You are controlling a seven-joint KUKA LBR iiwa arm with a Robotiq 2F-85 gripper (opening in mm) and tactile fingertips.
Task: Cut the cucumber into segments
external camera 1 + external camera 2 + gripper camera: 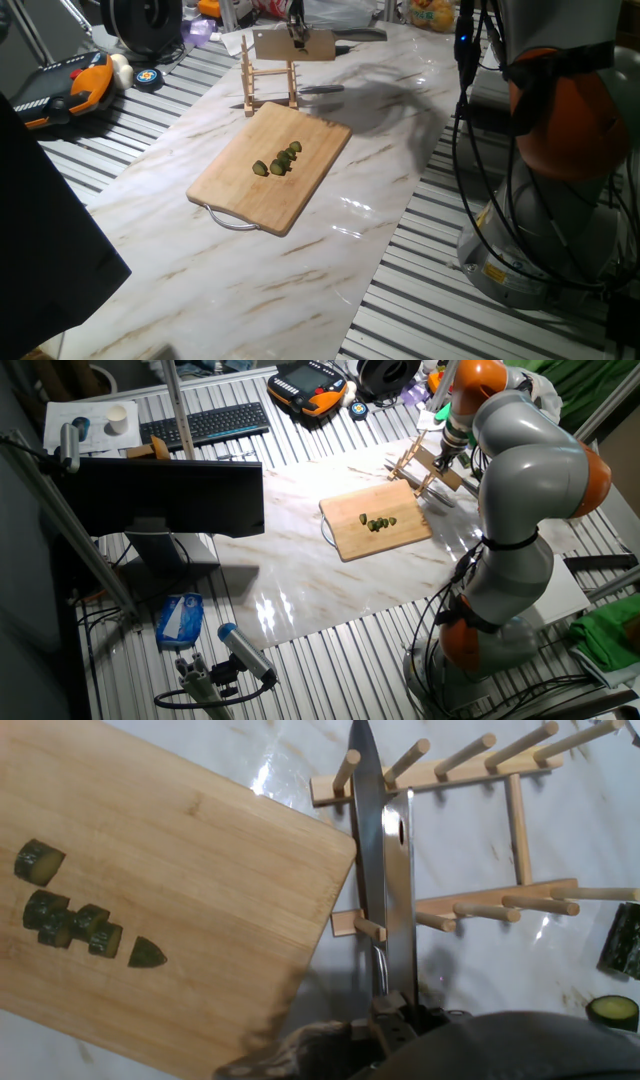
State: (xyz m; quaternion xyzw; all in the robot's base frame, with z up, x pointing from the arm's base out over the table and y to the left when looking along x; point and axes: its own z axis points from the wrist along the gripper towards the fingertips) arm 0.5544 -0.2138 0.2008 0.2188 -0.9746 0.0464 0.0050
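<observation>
Marble counter (300,270) carried a wooden board (240,190) and a wooden peg rack (500,840). Jaws were clamped on a cleaver (385,870), blade pointing ahead over the rack. Segments (70,915) lay on the board, well left of the jaws and ahead of them. Two more cucumber pieces (625,945) sat off the board, right of the jaws.

A robotics lab. The marble-patterned counter (300,575) rests on a ribbed metal bench; left of it stand a monitor (165,495) and keyboard (205,423), behind it an orange teach pendant (312,387), and on its right the robot arm (520,460) trailing cables.
</observation>
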